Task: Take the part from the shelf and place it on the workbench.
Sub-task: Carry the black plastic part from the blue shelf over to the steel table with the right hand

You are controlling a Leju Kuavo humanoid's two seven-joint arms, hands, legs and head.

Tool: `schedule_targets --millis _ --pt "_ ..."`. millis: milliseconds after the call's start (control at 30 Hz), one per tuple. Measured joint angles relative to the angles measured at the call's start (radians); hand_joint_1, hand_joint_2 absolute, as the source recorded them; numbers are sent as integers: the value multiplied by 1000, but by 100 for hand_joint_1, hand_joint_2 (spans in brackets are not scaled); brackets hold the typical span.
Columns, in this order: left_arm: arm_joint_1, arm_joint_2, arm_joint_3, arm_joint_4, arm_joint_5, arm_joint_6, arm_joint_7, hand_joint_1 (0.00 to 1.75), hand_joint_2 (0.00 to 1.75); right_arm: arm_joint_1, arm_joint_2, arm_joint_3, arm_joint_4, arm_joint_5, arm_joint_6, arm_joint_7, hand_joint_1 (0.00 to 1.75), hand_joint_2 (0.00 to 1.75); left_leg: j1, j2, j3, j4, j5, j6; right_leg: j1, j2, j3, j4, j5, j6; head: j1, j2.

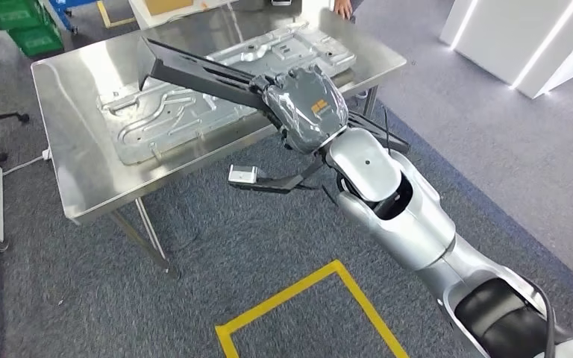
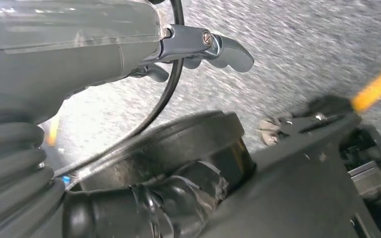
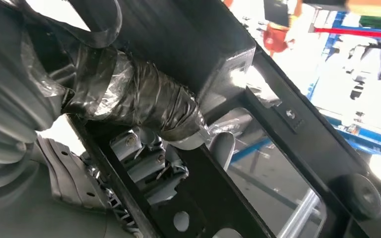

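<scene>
Right hand (image 1: 306, 104) reaches over the near edge of the steel counter (image 1: 67, 149), fingers wrapped around a long black frame part (image 1: 194, 71). The part extends from the hand out over the counter, its far end above the counter's middle; whether it touches the surface cannot be told. In the right wrist view the taped thumb (image 3: 144, 106) presses against the black frame's bars. A large silver stamped panel (image 1: 164, 119) lies flat on the counter beneath the part. Left hand (image 2: 198, 49) hangs over grey carpet (image 2: 302, 44), fingers curled loosely, holding nothing. Yellow floor tape (image 1: 306, 287) near counter.
</scene>
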Motion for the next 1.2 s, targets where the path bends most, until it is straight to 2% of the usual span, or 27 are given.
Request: schedule_targets --millis 33,67,100,133,167,200,267,333,400,467,533,600,633,667,700,767,800,833,867,900,967,1000,1067,1133,1167,1200 --pt "0 0 0 0 0 -1 0 0 175 -3 0 0 0 0 2 0 175 175 2 12 5 -8 3 -4 0 -31 -22 46 -28 2 2 0" --pt "1 -1 0 0 0 -1 0 0 175 -6 1 0 0 -1 4 0 175 175 3 23 5 -7 1 -5 -1 -46 -51 106 -60 6 2 0" --pt "1 -2 0 0 0 -1 0 0 175 -6 1 1 1 -1 6 0 175 175 4 32 4 -2 -2 -9 -3 -51 -78 163 -82 12 2 0" --pt "0 -3 0 0 1 -1 0 0 175 -5 1 2 1 -2 8 0 175 175 7 39 1 5 -7 -14 -6 -53 -93 196 -88 18 1 0" --pt "0 -4 0 0 1 -1 0 0 175 -5 1 2 1 -2 10 0 175 175 10 44 -3 15 -13 -20 -10 -55 -90 195 -78 24 2 0" --pt "0 -4 0 0 1 -1 0 0 175 -5 1 2 1 -3 11 0 175 175 14 48 -7 27 -21 -27 -13 -58 -67 158 -53 30 1 0" --pt "-1 -3 0 0 2 -1 0 0 175 -7 1 2 2 -3 13 0 175 175 20 52 -19 59 -41 -45 -15 -62 -6 51 -15 38 2 0" --pt "-3 -3 0 0 2 -2 0 0 175 -9 1 2 2 -4 14 0 175 175 20 53 -31 85 -60 -60 -12 -59 18 9 -14 24 1 0" --pt "-4 -3 0 0 2 -2 0 0 175 -11 2 2 3 -5 14 0 175 175 20 53 -34 92 -69 -69 -7 -54 16 15 -19 3 -1 0" --pt "-6 -3 0 0 2 -3 -1 0 175 -13 2 2 3 -6 15 0 175 175 23 52 -35 106 -80 -77 -7 -52 19 12 -21 -10 -1 0" --pt "-7 -3 1 0 2 -3 -2 0 175 -16 4 2 3 -6 15 0 175 175 25 51 -68 183 -121 -85 -8 -52 26 8 -23 -20 -1 0" --pt "-8 -2 1 0 2 -4 -4 0 175 -18 4 3 3 -6 15 0 175 175 25 50 -138 313 -175 -89 -5 -52 31 7 -27 -25 -1 0" --pt "-10 -2 2 0 2 -4 -5 0 175 -18 5 3 3 -6 15 0 175 175 25 50 -168 360 -185 -88 -3 -52 34 7 -30 -27 -2 0" --pt "-11 -2 3 0 2 -4 -6 0 175 -18 5 3 3 -6 15 0 175 175 25 50 -184 375 -174 -85 0 -51 38 7 -34 -28 -2 0" --pt "-12 -2 4 0 2 -4 -6 0 175 -19 5 3 3 -6 15 0 175 175 24 49 -181 351 -143 -79 3 -49 44 7 -39 -28 -2 0" --pt "-10 -2 5 0 2 -5 -6 0 175 -20 6 3 3 -6 15 0 175 175 18 45 -136 228 -58 -56 6 -45 60 4 -48 -27 -1 0" --pt "-8 -1 5 0 2 -5 -6 0 175 -22 6 3 4 -6 15 0 175 175 13 43 -112 172 -30 -42 7 -43 66 1 -51 -25 -1 0" --pt "-7 0 6 0 2 -5 -6 0 175 -23 7 3 4 -6 15 0 175 175 8 42 -94 130 -16 -29 6 -42 70 -5 -51 -21 -1 0" --pt "-6 1 6 0 2 -6 -6 0 175 -24 7 3 5 -6 15 0 175 175 4 41 -84 105 -15 -19 4 -41 73 -9 -48 -15 -2 0" --pt "-7 1 6 0 2 -6 -6 0 175 -24 6 4 5 -6 15 0 175 175 1 42 -77 89 -17 -13 4 -42 76 -12 -40 -8 -2 0" --pt "-7 1 7 0 2 -7 -6 0 175 -23 6 4 6 -6 16 0 175 175 3 44 -49 53 -15 -9 3 -45 79 -5 -33 1 -1 0" --pt "-6 1 7 0 2 -7 -6 0 175 -26 6 4 6 -6 16 0 175 175 5 45 -34 41 -14 -9 3 -48 74 12 -40 3 -1 0" --pt "-6 -1 7 0 2 -7 -6 0 175 -31 6 4 6 -6 16 0 175 175 8 45 -14 31 -17 -9 3 -51 28 96 -81 8 -1 0" --pt "-5 -3 7 0 2 -8 -6 0 175 -30 6 4 7 -7 16 -1 175 175 8 45 -8 35 -28 -9 3 -51 -47 203 -119 16 -1 0" --pt "-4 -3 7 0 2 -8 -6 0 175 -28 6 4 8 -8 16 -2 175 175 8 44 -4 38 -35 -11 2 -52 -74 227 -115 20 -1 0" --pt "-3 -4 7 0 2 -8 -6 0 175 -27 6 4 9 -8 16 -3 175 175 9 43 2 43 -44 -14 1 -53 -84 217 -92 22 -1 0"
